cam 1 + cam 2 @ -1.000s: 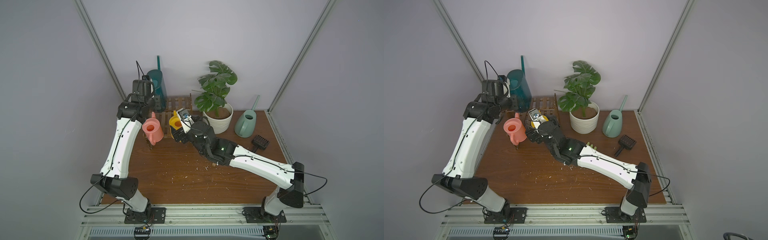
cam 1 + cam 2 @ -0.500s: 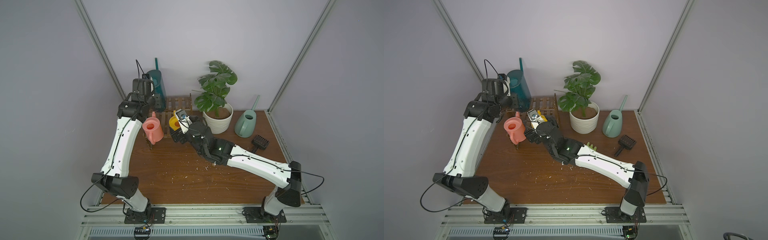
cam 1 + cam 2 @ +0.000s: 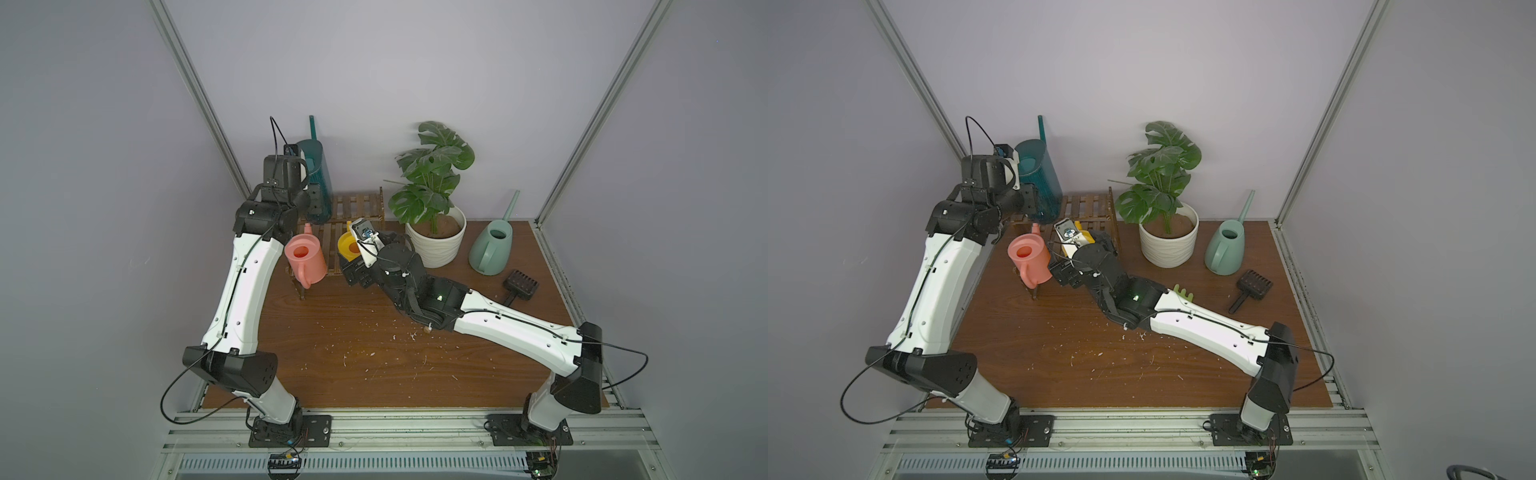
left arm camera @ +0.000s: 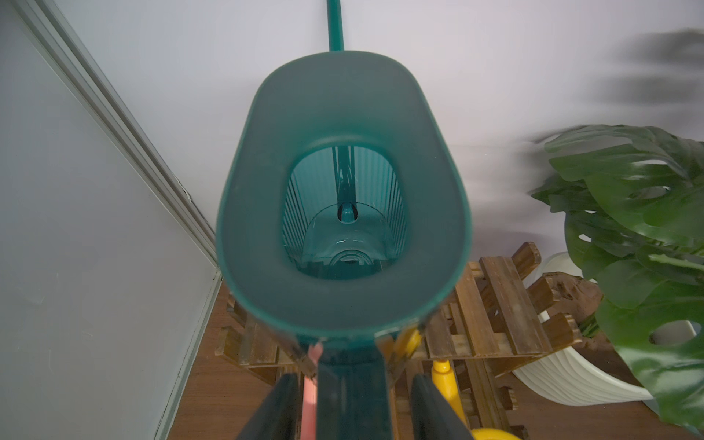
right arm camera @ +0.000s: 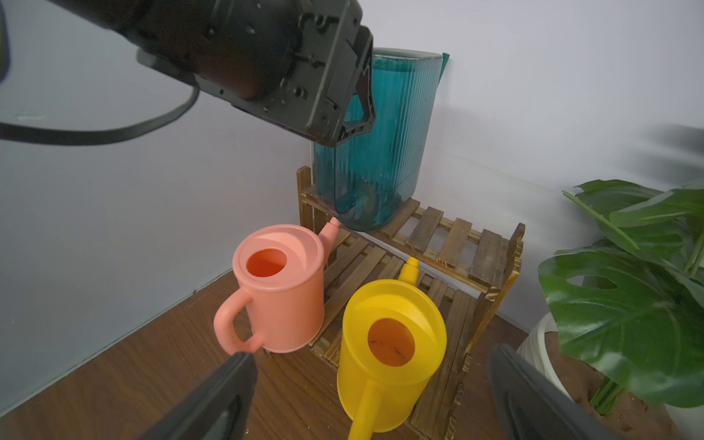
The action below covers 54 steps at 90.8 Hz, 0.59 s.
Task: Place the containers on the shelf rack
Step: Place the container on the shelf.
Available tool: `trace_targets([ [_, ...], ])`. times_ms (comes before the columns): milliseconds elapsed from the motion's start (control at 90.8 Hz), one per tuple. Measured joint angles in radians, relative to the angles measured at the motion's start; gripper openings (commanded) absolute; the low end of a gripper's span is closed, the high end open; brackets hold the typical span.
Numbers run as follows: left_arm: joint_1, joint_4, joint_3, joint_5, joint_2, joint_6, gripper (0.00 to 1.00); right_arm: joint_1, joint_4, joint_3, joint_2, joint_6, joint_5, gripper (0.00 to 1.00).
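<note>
The tall teal can (image 3: 320, 174) stands on the upper tier of the shelf rack (image 3: 359, 203) at the bench's (image 3: 353, 332) back-left corner, against the wall where its height has room. The left gripper (image 4: 353, 381), clamped on its handle a second ago, now brackets it with jaws parted, apparently letting go. The right gripper (image 5: 371, 354) gapes wide and empty at the yellow can (image 5: 381, 388), beside the pink can (image 5: 282, 304) on the lower tier. The mint-green can (image 3: 492, 249) waits near the back-right corner.
</note>
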Motion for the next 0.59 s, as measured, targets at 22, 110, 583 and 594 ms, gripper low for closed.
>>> trace_targets([
  [22, 0.000, 0.000, 0.000, 0.000, 0.000, 0.000, 0.57, 0.000, 0.000, 0.000, 0.000, 0.000, 0.000, 0.97],
  [110, 0.000, 0.000, -0.002, 0.002, -0.006, 0.002, 0.61, 0.000, 0.001, -0.001, 0.000, 0.000, 0.000, 0.97],
  [583, 0.000, 0.008, -0.095, 0.026, -0.131, 0.010, 0.74, -0.001, 0.006, -0.045, -0.010, 0.008, 0.005, 0.98],
  [594, 0.000, 0.007, -0.098, 0.027, -0.134, 0.010, 0.75, -0.001, 0.006, -0.048, -0.011, 0.008, 0.005, 0.98],
])
